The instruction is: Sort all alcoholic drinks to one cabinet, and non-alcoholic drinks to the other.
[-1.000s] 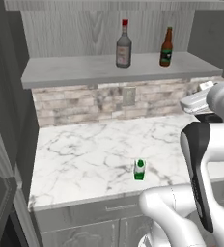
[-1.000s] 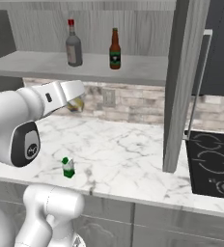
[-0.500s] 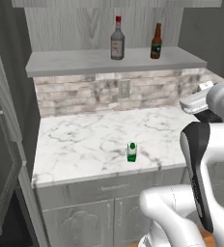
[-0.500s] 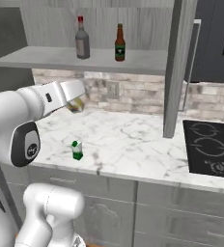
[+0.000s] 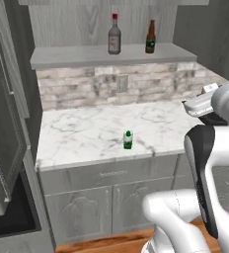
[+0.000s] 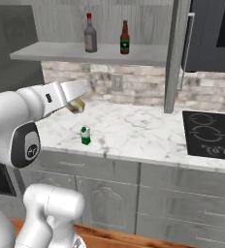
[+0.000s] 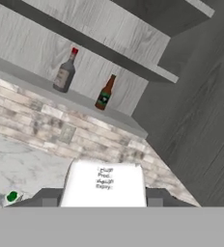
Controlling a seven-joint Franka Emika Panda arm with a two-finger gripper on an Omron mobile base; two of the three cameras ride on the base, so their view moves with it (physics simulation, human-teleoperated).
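Base views sit back, behind-left and behind-right, facing the marble counter (image 5: pixel 87 133) and long shelf (image 6: pixel 61 51) — both shared — hand view close, tilted up at the shelf.

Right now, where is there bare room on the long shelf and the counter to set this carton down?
The long shelf is bare left of the clear bottle and right of the brown bottle; the gap between them is narrower. The marble counter is open around the green carton.

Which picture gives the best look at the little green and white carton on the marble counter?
The left base view: the green and white carton stands whole and unblocked near the counter's front edge. The right base view also shows it whole, beside the arm. The hand view catches a green scrap at its lower left.
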